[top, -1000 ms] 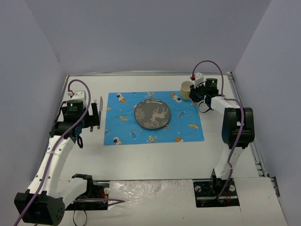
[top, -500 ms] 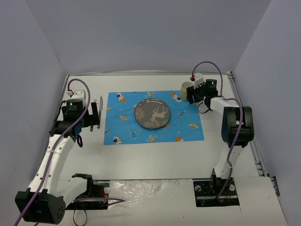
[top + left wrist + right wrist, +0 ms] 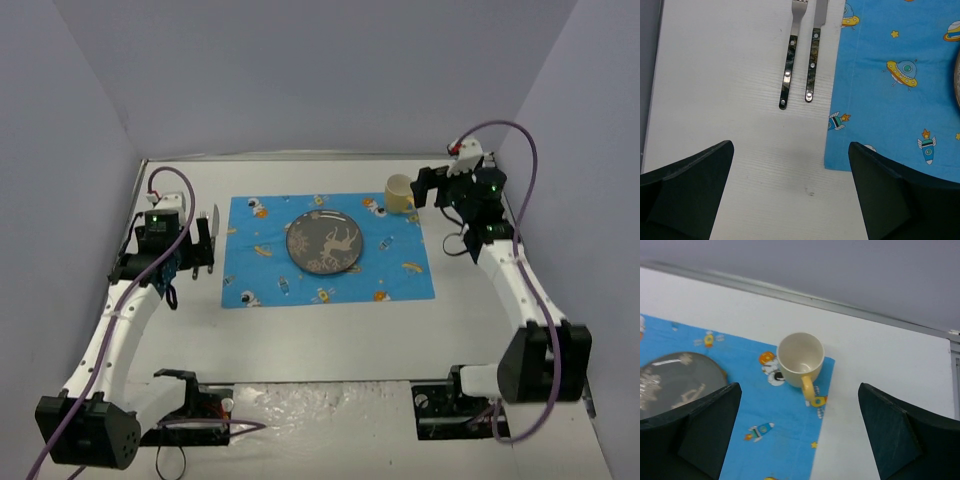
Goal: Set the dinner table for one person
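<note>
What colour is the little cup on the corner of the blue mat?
Pale yellow, handle included. The cup shows best in the right wrist view.

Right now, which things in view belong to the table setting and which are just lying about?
Job: dinner table, placemat, plate, mug, fork, knife.
Not the job: grey walls; nothing loose seen.
</note>
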You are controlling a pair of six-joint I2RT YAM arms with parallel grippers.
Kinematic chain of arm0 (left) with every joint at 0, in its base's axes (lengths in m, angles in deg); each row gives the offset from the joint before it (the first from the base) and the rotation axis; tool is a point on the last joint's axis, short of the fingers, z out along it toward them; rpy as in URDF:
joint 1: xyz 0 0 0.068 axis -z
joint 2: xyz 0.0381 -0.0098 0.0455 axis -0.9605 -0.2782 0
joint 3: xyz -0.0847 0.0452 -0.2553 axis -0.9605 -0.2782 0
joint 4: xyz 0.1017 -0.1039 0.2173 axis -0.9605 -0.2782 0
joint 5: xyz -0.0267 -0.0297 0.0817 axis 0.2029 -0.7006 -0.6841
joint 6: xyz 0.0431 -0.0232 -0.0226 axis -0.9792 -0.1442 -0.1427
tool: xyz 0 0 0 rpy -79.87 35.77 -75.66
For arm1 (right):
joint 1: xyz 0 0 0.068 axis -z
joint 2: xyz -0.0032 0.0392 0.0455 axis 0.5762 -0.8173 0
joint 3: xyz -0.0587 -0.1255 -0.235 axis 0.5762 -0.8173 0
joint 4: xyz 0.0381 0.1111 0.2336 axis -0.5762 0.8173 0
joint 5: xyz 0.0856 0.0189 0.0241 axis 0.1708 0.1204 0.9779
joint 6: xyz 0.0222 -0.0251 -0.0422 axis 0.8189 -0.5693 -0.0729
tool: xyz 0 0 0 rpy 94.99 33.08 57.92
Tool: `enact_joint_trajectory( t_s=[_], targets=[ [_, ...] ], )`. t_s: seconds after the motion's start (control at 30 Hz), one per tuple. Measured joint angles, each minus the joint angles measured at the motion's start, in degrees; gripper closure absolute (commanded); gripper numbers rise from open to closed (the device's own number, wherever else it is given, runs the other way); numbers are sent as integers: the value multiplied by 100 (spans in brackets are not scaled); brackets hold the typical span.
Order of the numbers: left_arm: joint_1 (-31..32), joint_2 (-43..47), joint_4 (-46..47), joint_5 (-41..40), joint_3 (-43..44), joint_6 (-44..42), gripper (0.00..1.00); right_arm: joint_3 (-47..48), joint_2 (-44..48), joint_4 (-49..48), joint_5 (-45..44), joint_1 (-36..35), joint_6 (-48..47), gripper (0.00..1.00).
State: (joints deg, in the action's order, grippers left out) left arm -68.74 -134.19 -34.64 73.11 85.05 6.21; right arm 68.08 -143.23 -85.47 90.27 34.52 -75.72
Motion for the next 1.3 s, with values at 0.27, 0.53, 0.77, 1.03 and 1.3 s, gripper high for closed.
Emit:
enact_joint_trajectory(
  t_s=[0.27, 0.53, 0.77, 1.03, 1.3],
  targets=[
    [-184, -938, 148, 218, 38, 113, 9, -1578, 2804, 53, 25, -4, 1590, 0],
    [-1050, -2861, 472, 614, 757, 242, 37, -2846, 4142, 126, -29, -503, 2528, 0],
    [-1109, -4003, 795, 734, 1380, 82, 44, -3467, 4496, 208, 62, -813, 2972, 0],
    [-1106, -4740, 1054, 724, 1727, -147, 60, -3591, 5066, 639, 189, -848, 2957, 0],
    [-1072, -4928, 1116, 735, 1867, -193, 62, -3624, 5202, 862, 192, -848, 2855, 0]
  ],
)
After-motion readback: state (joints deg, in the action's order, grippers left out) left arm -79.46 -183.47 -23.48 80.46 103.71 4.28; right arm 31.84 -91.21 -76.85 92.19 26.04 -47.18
